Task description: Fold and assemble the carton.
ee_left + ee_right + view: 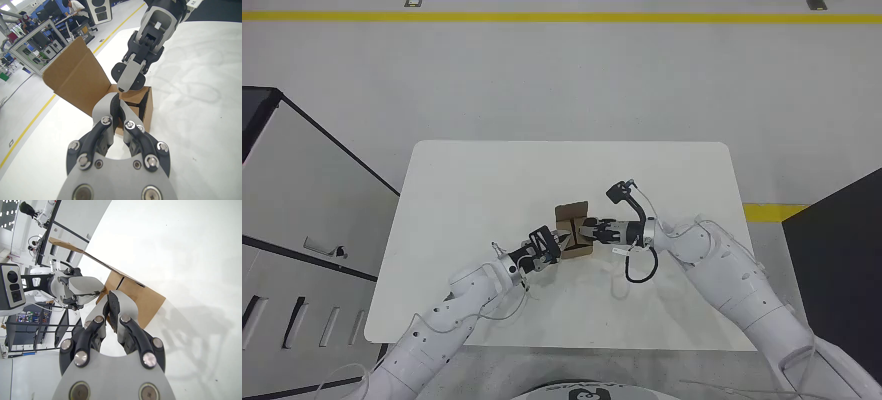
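The carton (569, 214) sits on the table (472, 190) near the middle of the top view, its raised flap toward the frame's upper edge. The left gripper (557, 241) touches it from the lower left, the right gripper (581, 236) from the right.

Floor (562, 80): pale grey, glossy, evenly lit from overhead. A yellow line (562, 16) runs across the top of the top view. A short yellow strip (775, 211) at the right ends at a dark panel (852, 250) in the lower right. The white bench (472, 200), with rounded corners, sits centre frame. A black-framed cabinet (302, 190) with pale fronts runs along the left edge. In the upper left of the left wrist view: an aluminium-frame enclosure (30, 35), an office chair (83, 31), and desks with equipment behind.
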`<state>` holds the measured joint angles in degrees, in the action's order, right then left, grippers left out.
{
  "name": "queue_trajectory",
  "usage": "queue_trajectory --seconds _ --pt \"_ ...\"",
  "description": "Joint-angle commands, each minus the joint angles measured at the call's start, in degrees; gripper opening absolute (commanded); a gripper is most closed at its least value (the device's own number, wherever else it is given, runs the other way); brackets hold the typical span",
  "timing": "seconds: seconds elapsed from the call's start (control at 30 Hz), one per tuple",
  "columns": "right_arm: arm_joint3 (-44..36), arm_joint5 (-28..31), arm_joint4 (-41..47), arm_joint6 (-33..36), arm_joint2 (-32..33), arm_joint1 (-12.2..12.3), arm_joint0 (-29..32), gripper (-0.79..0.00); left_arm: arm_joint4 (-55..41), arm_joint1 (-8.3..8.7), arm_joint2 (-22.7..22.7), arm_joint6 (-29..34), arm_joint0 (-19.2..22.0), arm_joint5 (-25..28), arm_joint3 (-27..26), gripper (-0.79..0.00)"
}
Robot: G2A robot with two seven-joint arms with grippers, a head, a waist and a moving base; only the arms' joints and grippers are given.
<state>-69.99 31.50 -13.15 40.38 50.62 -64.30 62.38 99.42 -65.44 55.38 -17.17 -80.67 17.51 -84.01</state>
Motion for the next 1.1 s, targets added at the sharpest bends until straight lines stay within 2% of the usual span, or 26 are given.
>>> queue_trajectory --seconds 0.0,0.5,0.77,1.07 --pt "-0.06 -0.06 0.25 0.31 0.06 0.01 0.07 -0.785 -0.09 -0.04 0.0 -0.08 0.09 -0.16 0.08 -0.785" --pt "-1.06 0.8 3.49 3.24 0.52 0.14 0.74 -0.785 0.11 -0.3 -0.02 -0.42 0.48 -0.95 0.31 -0.785" --pt "-2.15 0.98 0.41 -0.49 1.4 0.26 1.06 -0.785 0.14 -0.24 0.39 -0.43 -0.02 -0.87 -0.13 -0.785" --pt "-1.38 -0.04 -0.52 0.77 -0.16 -0.22 0.34 -0.785 0.17 -0.36 -0.04 -0.65 0.09 0.03 0.14 -0.785"
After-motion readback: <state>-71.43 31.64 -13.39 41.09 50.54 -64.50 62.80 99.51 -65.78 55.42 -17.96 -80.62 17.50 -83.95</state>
